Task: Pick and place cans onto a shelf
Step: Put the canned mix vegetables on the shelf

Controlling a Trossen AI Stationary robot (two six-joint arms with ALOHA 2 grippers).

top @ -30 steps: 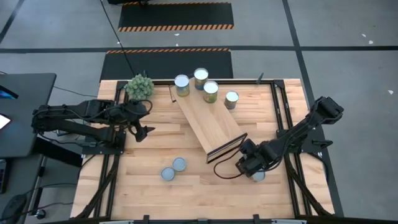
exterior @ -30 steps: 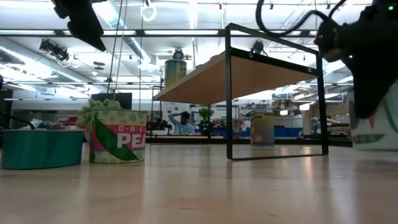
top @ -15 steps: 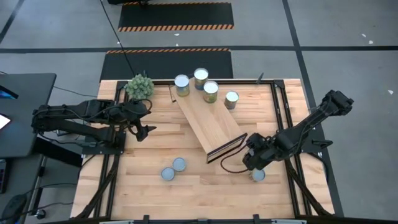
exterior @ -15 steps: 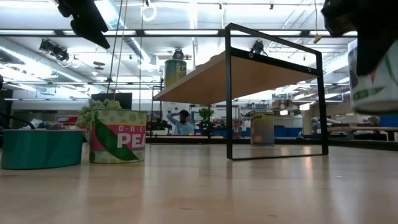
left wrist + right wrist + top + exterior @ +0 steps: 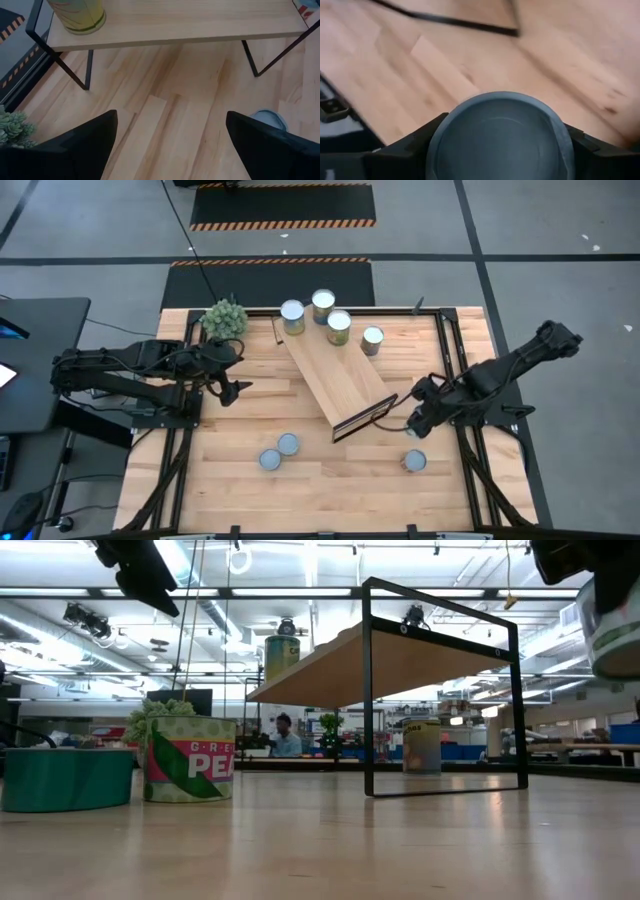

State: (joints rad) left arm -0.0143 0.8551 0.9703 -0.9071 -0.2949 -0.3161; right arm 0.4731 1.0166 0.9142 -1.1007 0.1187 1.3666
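Note:
The light-wood shelf (image 5: 335, 375) stands slantwise in the middle of the table on its dark frame legs. Several cans (image 5: 323, 304) stand at its far end; three stand on its top board. Two cans (image 5: 279, 451) stand on the table near the front, and one more (image 5: 413, 461) stands at the front right. My right gripper (image 5: 422, 418) is shut on a can (image 5: 500, 137), raised above the table right of the shelf's near end; this can also shows in the low view (image 5: 612, 625). My left gripper (image 5: 230, 388) is open and empty, left of the shelf. My right gripper pinches the can's round wall between its two fingers (image 5: 405, 150), one on each side. The can's pale round end (image 5: 500, 125) faces the wrist camera. The can is lifted clear of the table and sits slightly tilted in the low view.
A green spiky plant ball (image 5: 224, 318) sits at the far left corner. Dark rails (image 5: 455, 370) run along the table's left and right sides. Bare tabletop (image 5: 340, 480) lies between the front cans. A person shows far off in the room behind the table (image 5: 285, 735).
My right gripper has risen with the can and gone toward the table's far and right edges, away from the front right can. The held can has gone from table height to well clear of the table.

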